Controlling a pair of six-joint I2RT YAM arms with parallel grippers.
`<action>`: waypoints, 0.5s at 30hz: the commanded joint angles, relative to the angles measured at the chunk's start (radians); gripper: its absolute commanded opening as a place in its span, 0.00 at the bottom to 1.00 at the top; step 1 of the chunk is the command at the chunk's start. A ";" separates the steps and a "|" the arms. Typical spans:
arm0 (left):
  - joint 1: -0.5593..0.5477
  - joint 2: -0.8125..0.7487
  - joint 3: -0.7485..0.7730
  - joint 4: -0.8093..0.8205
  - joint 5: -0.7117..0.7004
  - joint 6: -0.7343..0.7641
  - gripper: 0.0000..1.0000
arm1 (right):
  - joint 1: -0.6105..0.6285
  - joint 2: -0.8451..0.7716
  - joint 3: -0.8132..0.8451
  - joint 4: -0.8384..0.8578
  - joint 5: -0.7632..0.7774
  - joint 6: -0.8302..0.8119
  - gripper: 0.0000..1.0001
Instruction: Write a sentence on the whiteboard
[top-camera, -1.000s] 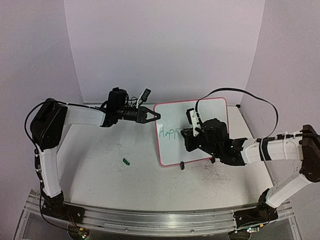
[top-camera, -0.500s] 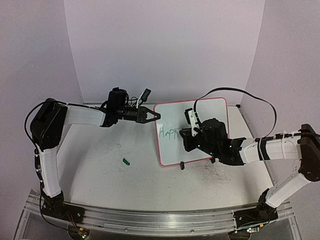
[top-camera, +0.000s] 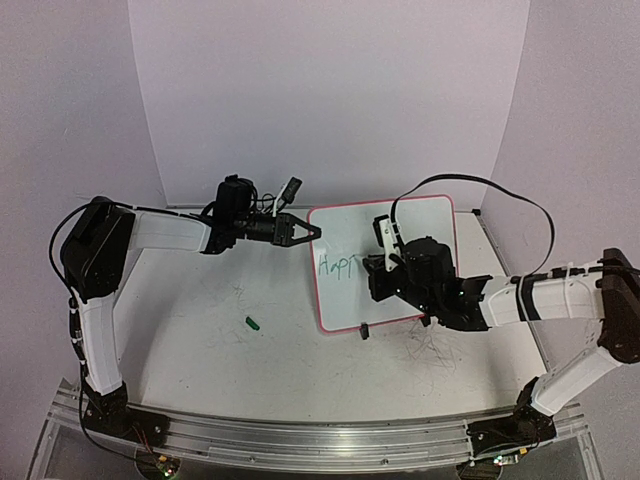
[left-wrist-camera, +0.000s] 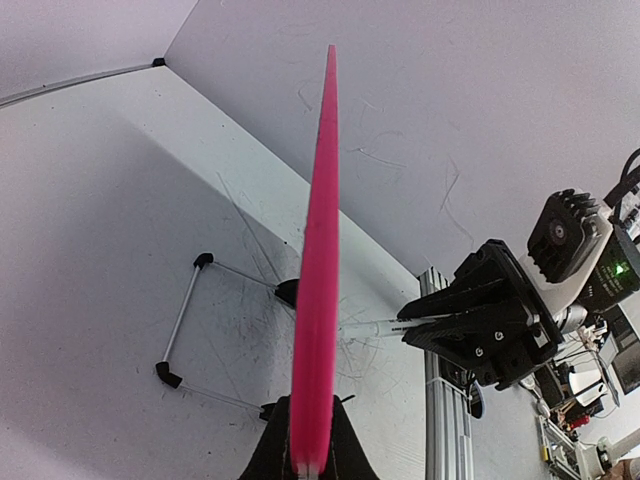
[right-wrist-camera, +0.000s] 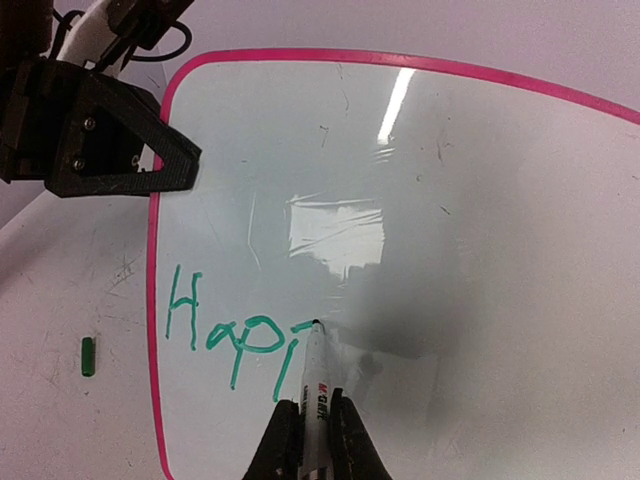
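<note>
We note: right end effector (right-wrist-camera: 308, 432) clamps marker (right-wrist-camera: 314, 375), tip at the sentence (right-wrist-camera: 232, 335) end; left end effector (top-camera: 313, 231) clamps whiteboard (top-camera: 410, 222) rim.

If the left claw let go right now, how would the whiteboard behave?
The whiteboard is probably stiff: its pink edge runs straight. It rests on thin wire feet, so it may tip or slide under the marker.

Top external: distant, high at 6 o'clock, looking down toward 12 o'clock. Left wrist: close, facing 3 o'clock, edge-on to the glossy white, red-rimmed whiteboard (left-wrist-camera: 315, 300). Right wrist: close above its face. All three views share it.
</note>
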 joint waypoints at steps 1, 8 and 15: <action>-0.032 -0.004 -0.010 -0.018 -0.005 0.026 0.00 | -0.008 -0.033 -0.013 -0.023 0.060 0.020 0.00; -0.033 -0.001 -0.007 -0.019 -0.003 0.025 0.00 | -0.007 -0.048 -0.035 -0.034 0.033 0.027 0.00; -0.034 -0.001 -0.006 -0.018 -0.004 0.024 0.00 | -0.005 -0.035 -0.036 -0.029 -0.024 0.020 0.00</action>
